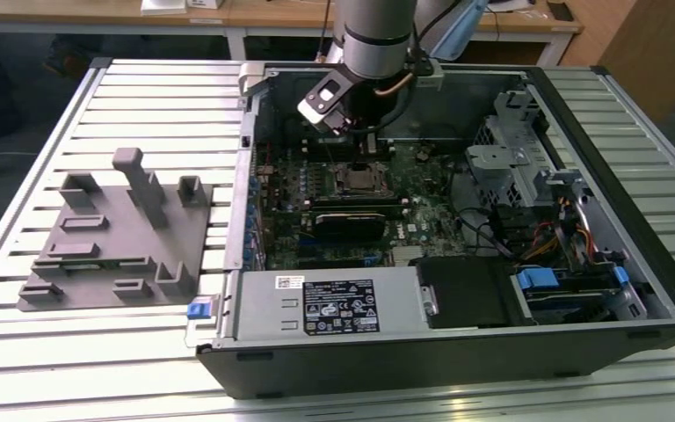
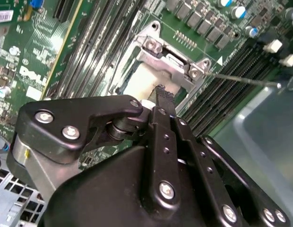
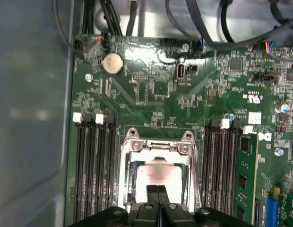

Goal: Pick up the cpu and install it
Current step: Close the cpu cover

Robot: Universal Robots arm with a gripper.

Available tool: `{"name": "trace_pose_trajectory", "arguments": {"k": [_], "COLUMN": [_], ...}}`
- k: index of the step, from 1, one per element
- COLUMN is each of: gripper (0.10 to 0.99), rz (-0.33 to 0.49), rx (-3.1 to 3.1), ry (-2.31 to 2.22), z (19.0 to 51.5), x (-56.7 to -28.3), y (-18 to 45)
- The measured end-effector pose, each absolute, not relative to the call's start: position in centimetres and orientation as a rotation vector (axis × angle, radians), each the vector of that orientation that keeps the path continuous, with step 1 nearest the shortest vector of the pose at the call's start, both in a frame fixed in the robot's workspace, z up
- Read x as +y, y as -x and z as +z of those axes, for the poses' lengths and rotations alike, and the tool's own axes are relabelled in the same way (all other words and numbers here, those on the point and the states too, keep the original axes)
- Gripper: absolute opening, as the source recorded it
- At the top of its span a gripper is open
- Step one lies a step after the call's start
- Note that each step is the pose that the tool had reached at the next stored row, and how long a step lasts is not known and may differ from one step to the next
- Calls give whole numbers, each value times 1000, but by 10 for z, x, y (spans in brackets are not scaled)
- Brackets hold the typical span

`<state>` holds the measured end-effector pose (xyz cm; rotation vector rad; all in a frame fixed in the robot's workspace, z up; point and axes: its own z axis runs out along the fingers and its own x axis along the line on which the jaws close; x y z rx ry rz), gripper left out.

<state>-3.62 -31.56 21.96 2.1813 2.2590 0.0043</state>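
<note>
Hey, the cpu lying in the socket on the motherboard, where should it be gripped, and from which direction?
Grip the cpu by two opposite edges, coming straight down from above. It lies flat inside the socket frame, and memory slots flank both sides, so a sideways approach is probably blocked. The fingers, shut, sit right at its top face.

Worktop (image 1: 80,369): we see pale slats.
Fixture block (image 1: 115,237): grey, upright posts, beside the computer case (image 1: 431,360) on the exterior view's left.
Motherboard (image 3: 151,94): green, carrying a coin cell (image 3: 113,63).
</note>
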Motion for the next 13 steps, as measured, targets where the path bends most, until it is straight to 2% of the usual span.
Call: {"name": "trace_pose_trajectory", "arguments": {"k": [13], "gripper": [106], "rz": [5], "rx": [2259], "ry": [-2181], "z": [216], "x": [-316], "y": [45]}}
